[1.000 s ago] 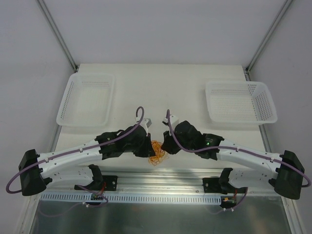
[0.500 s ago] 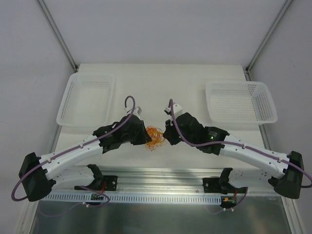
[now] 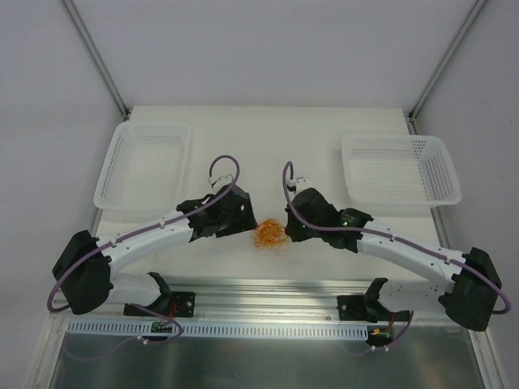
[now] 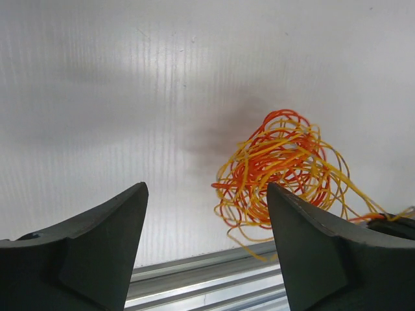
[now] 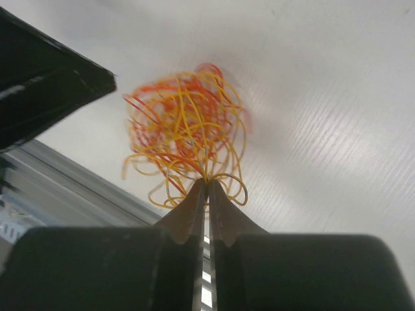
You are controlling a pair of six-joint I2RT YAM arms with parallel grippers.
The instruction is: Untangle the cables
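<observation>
White table [image 3: 268, 138] below — my right gripper [image 5: 207, 184] has its jaws pressed together on a few strands of the cables [image 5: 185, 129], I judge to anchor the tangle; my left gripper [image 4: 206, 194] stands spread and empty beside it, placed to pick a loop — centre of the overhead frame.

Both arms [image 3: 146, 239] angled inward, left end effector [image 4: 206, 191] spread wide, right end effector [image 5: 207, 184] pinched on the cables [image 5: 185, 126]

Thin thread-like red-orange and yellow-orange cables [image 3: 269, 235] [image 4: 279, 165] [image 5: 185, 139]: one small tangled clump of curly loops, colours intermixed, not separated. Sits over white table [image 3: 324, 146], near its front edge. A few yellow strands at bottom of clump pinched in closed right gripper [image 5: 207, 184]. Loose loops fan outward.
</observation>
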